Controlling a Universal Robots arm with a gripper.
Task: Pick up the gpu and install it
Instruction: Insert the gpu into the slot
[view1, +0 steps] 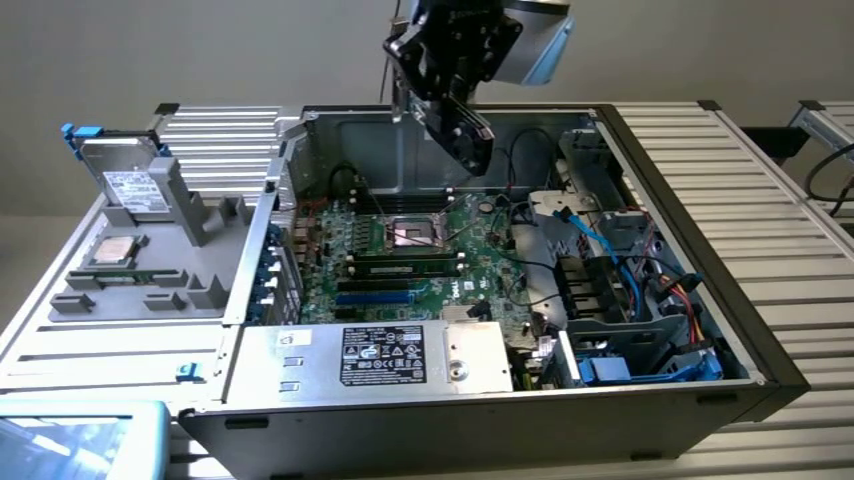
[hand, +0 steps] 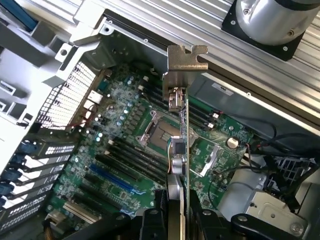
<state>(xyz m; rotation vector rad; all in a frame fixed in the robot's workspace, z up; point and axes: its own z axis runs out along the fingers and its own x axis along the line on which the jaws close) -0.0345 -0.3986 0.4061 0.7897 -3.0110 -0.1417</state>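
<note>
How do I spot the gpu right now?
Find the open computer case and look above its motherboard. The gpu hangs there, clamped in the gripper, clear of the board. It is the only card held in the air, dark with a silver end bracket.

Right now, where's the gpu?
In the exterior view, top centre: the gpu is clamped in the gripper, hanging above the open case, over the motherboard.

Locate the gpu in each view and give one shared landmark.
Exterior view: gpu hangs tilted from the gripper, above the open case.
Wrist view: gpu edge-on, clamped in the gripper, over the motherboard.
Shared landmark: the CPU socket.
</note>
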